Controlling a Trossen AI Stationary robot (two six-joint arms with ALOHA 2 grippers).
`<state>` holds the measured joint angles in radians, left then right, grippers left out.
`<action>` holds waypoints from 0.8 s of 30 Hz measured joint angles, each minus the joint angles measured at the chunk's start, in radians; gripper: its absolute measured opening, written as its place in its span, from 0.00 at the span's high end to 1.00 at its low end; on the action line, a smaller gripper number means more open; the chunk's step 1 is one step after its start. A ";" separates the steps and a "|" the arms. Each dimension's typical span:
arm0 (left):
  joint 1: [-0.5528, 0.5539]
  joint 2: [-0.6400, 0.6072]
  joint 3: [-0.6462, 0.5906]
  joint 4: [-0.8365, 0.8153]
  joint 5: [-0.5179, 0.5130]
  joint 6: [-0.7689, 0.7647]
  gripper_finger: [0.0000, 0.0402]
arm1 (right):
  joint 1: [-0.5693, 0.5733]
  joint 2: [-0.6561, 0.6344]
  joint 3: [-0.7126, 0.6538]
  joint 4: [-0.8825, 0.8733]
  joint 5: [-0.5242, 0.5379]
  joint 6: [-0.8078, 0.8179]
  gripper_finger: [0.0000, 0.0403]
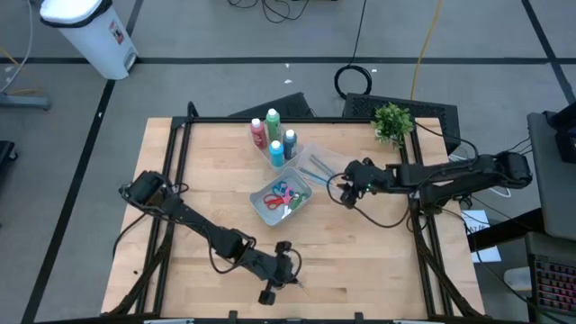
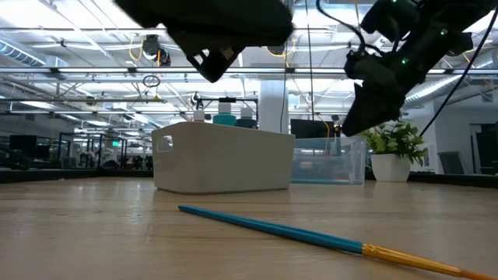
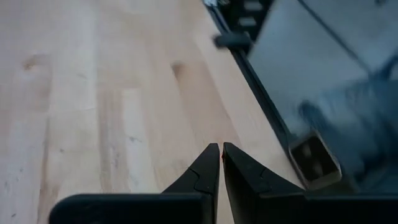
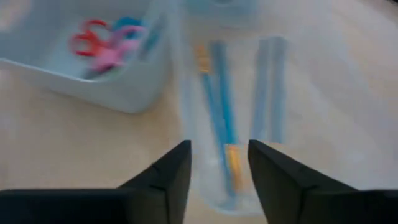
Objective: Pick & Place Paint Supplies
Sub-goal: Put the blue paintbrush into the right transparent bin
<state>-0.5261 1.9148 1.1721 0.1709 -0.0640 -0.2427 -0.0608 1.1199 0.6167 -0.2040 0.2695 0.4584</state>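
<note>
Table (image 1: pixel 360 261) is pale matt wood planks with visible grain, tub (image 4: pixel 205 155) under the right gripper (image 4: pixel 219 163) clear glossy plastic, scissors tub (image 2: pixel 226 159) opaque white matt plastic, gripper fingers (image 3: pixel 202 177) smooth matt black plastic.

Count so far: 4 bottles (image 1: pixel 273 137) bunched together, 1 each of red, green, light blue and 1 I can't make out. 3 tubs (image 1: pixel 297 205), 1 potted plant (image 1: pixel 392 121), and 1 brush (image 2: pixel 311 234) loose on the table (image 1: pixel 378 261).
</note>
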 joint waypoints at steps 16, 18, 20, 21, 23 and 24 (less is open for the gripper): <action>-0.024 0.011 0.000 -0.222 -0.191 0.166 0.46 | 0.173 -0.047 0.000 0.423 -0.144 -0.078 0.58; -0.013 0.036 0.000 -0.243 -0.151 0.189 0.41 | 0.199 -0.047 0.000 0.460 -0.143 -0.099 0.58; -0.005 0.071 0.000 -0.253 -0.108 0.213 0.38 | 0.221 -0.047 0.000 0.487 -0.143 -0.113 0.59; 0.000 0.089 0.000 -0.252 -0.090 0.217 0.37 | 0.231 -0.047 0.000 0.495 -0.142 -0.116 0.59; 0.015 0.110 0.002 -0.244 -0.078 0.213 0.37 | 0.248 -0.047 0.000 0.507 -0.141 -0.120 0.59; 0.024 0.117 0.004 -0.243 -0.064 0.205 0.37 | 0.254 -0.047 0.000 0.507 -0.141 -0.123 0.59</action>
<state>-0.5025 2.0320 1.1760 -0.0718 -0.1284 -0.0377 0.1928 1.0733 0.6167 0.3027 0.1284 0.3356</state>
